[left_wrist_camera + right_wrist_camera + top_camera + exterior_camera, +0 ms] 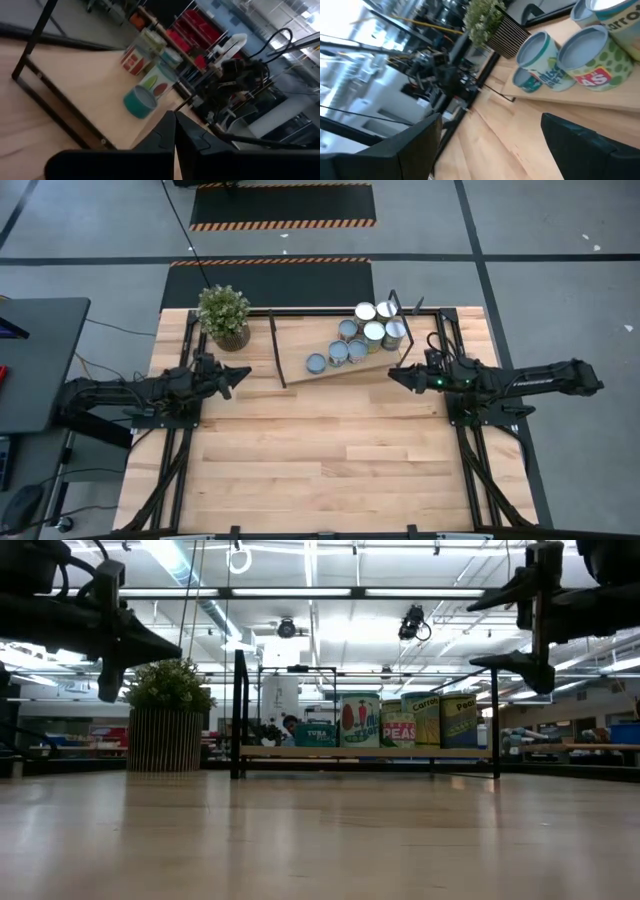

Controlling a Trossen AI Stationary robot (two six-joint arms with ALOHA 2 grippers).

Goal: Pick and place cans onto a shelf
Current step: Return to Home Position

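Observation:
Several cans [362, 335] stand upright on their bases on the light wooden shelf [298, 343], which lies on the table's far middle inside a black wire frame. They also show in the low view [400, 722] and in the right wrist view [585, 60]. My left gripper [243, 372] is shut and empty, above the table left of the shelf's near left corner. My right gripper [393, 376] is open and empty, above the table just near of the shelf's right end, pointing toward the table's left. Both hang well above the tabletop in the low view.
A potted plant [224, 316] stands at the far left, beside the shelf's left end. The shelf's black wire uprights [272, 340] rise at both ends. Bare tabletop [320, 450] stretches from the shelf to the near edge. A desk [40, 360] stands left of the table.

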